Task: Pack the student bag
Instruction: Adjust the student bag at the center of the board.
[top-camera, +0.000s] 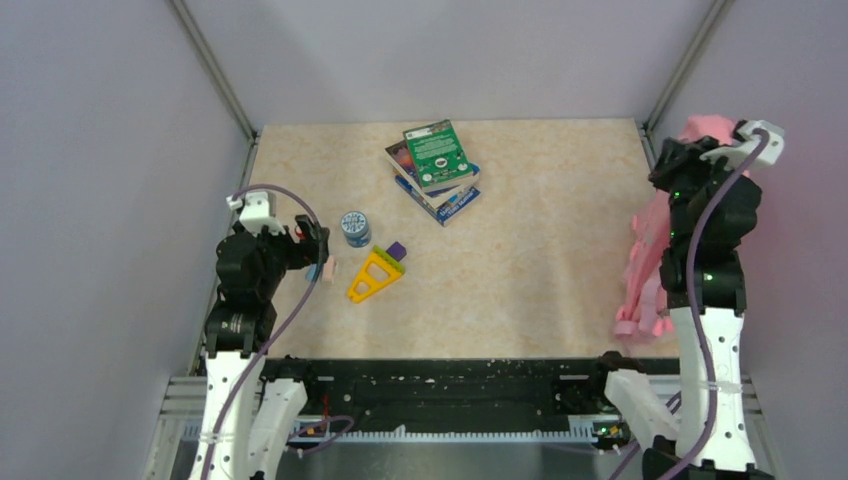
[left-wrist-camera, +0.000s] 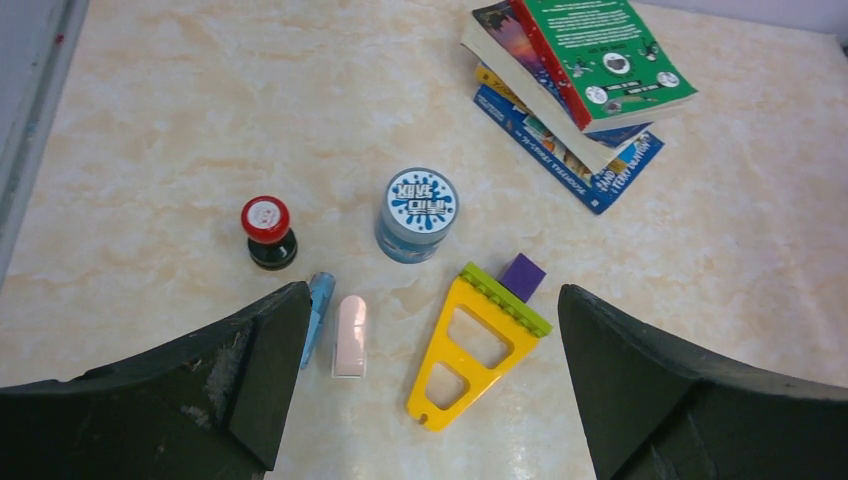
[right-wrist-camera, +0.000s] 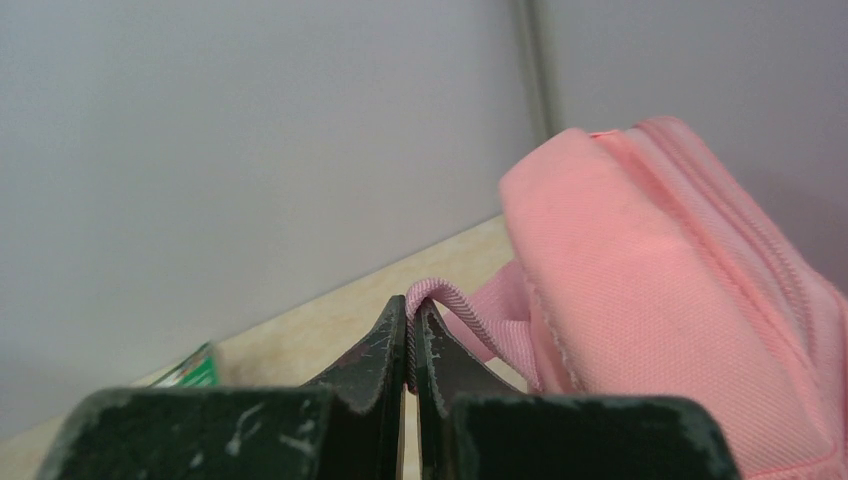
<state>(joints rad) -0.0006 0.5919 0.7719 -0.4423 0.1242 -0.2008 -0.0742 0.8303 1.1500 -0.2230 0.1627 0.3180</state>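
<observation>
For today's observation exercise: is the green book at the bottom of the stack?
No, the green book lies on top of the stack.

Stacked books (top-camera: 433, 165) lay far-centre on the table (top-camera: 540, 250), a jar (top-camera: 355, 228) before them leftward, the student bag (top-camera: 645, 270) rightmost.

You see that the student bag (right-wrist-camera: 660, 300) is soft pink cloth, matt, with a fine woven grain, and its strap loop (right-wrist-camera: 452, 298) is ribbed webbing. The right fingers (right-wrist-camera: 372, 365) are dark hard plastic, matt, with many pale scratches; the left fingers (left-wrist-camera: 240, 370) look scuffed in the same way. The desk (left-wrist-camera: 180, 130) is smooth, with a marble-like pattern and a light sheen. The books (left-wrist-camera: 590, 70) have glossy paper covers. The yellow triangle (left-wrist-camera: 475, 300) is smooth, shiny plastic.
</observation>
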